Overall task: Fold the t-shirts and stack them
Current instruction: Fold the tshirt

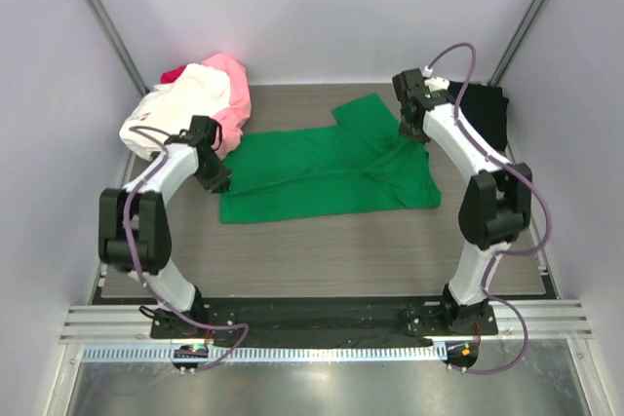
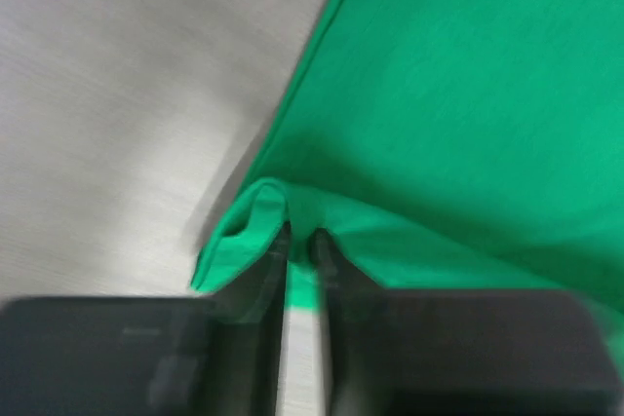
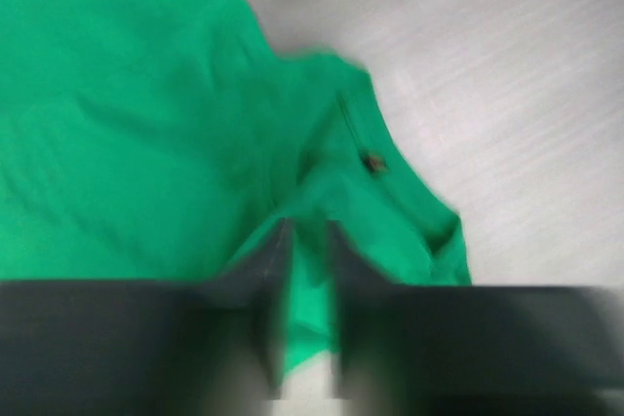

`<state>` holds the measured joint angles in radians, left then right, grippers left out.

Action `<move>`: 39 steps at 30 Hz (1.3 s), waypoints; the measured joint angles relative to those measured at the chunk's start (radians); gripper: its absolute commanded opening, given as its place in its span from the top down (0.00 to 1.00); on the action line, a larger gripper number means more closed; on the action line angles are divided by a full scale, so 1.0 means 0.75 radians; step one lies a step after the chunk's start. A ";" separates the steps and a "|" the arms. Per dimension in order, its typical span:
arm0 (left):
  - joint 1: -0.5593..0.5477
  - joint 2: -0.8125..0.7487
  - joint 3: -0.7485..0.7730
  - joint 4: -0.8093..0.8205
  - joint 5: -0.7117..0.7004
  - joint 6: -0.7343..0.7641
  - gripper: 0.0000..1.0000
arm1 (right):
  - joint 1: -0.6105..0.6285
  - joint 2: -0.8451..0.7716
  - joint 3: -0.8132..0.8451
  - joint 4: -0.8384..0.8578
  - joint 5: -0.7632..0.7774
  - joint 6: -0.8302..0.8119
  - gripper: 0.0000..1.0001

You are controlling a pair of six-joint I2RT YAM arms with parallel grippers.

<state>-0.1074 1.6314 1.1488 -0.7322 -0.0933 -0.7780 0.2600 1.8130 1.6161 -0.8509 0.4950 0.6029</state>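
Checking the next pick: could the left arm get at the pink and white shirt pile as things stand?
Probably not yet. The pile lies right beside the left arm, nothing between, but its jaws are shut on the green shirt.

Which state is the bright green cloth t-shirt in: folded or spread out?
Mostly spread: the green t-shirt lies flat, its edge pinched by left pincer.

No legible text, labels or nos. anywhere in any view.
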 measured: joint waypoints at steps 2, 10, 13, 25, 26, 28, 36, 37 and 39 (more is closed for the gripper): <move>0.011 0.121 0.106 -0.022 0.036 0.018 0.67 | -0.022 0.146 0.177 -0.032 -0.021 -0.056 0.22; 0.018 -0.122 -0.056 -0.016 0.082 0.015 0.44 | -0.102 -0.028 -0.144 0.125 -0.167 -0.135 0.17; 0.019 -0.320 -0.205 0.007 0.107 -0.011 0.43 | -0.169 -0.279 -0.469 0.176 -0.276 -0.112 0.22; 0.019 -0.470 -0.614 0.164 0.170 -0.125 0.44 | -0.421 -0.504 -1.043 0.392 -0.630 -0.056 0.45; 0.019 -0.468 -0.615 0.176 0.172 -0.131 0.44 | -0.428 -0.497 -1.050 0.405 -0.643 -0.057 0.46; 0.019 -0.465 -0.616 0.205 0.174 -0.139 0.44 | -0.441 -0.478 -1.057 0.440 -0.669 -0.057 0.46; 0.019 -0.416 -0.658 0.307 0.175 -0.156 0.47 | -0.488 -0.371 -1.054 0.544 -0.706 -0.063 0.44; 0.019 -0.405 -0.662 0.319 0.175 -0.162 0.48 | -0.492 -0.365 -1.052 0.557 -0.708 -0.065 0.44; 0.019 -0.386 -0.665 0.341 0.180 -0.173 0.50 | -0.499 -0.352 -1.043 0.567 -0.714 -0.069 0.44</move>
<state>-0.0929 1.3422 0.6502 -0.4763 0.0414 -0.9077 -0.1146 1.5490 0.8341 -0.4255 -0.0402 0.5510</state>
